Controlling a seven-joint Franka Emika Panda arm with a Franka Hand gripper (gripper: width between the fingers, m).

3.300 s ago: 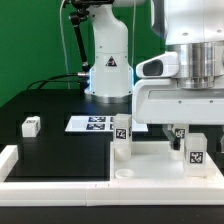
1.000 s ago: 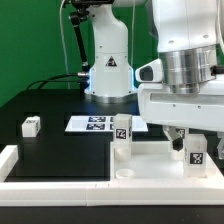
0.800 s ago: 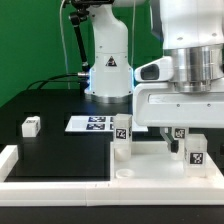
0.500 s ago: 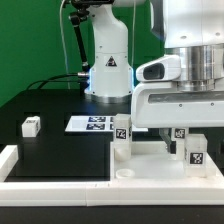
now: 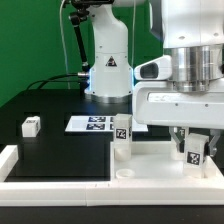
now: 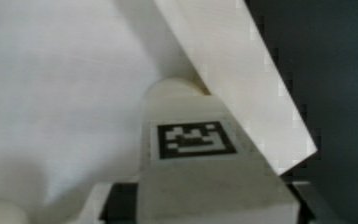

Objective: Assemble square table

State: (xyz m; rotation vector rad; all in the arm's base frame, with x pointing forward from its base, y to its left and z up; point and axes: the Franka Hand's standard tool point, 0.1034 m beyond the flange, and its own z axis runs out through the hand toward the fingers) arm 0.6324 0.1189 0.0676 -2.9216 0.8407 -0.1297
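The square table's white slab (image 5: 150, 162) lies at the exterior view's lower right, with one leg block (image 5: 122, 131) standing upright on its far-left corner. My gripper (image 5: 194, 142) hangs over the slab's right side, shut on a second tagged leg block (image 5: 194, 152), which leans slightly between the fingers. In the wrist view this leg (image 6: 195, 140) fills the space between the two dark fingers (image 6: 123, 205), with the gripper (image 6: 206, 206) closed on its sides. The slab's raised rim (image 6: 229, 70) runs diagonally behind it. A third leg block (image 5: 31, 125) lies loose on the black table at the left.
The marker board (image 5: 92, 123) lies flat in front of the robot's base (image 5: 108, 70). A long white border rail (image 5: 50, 184) runs along the table's front and left edge. Black cables trail behind at the left.
The fingers have closed in from wide open onto the right leg block. That leg, upright before, now leans a little. The other parts have not moved.
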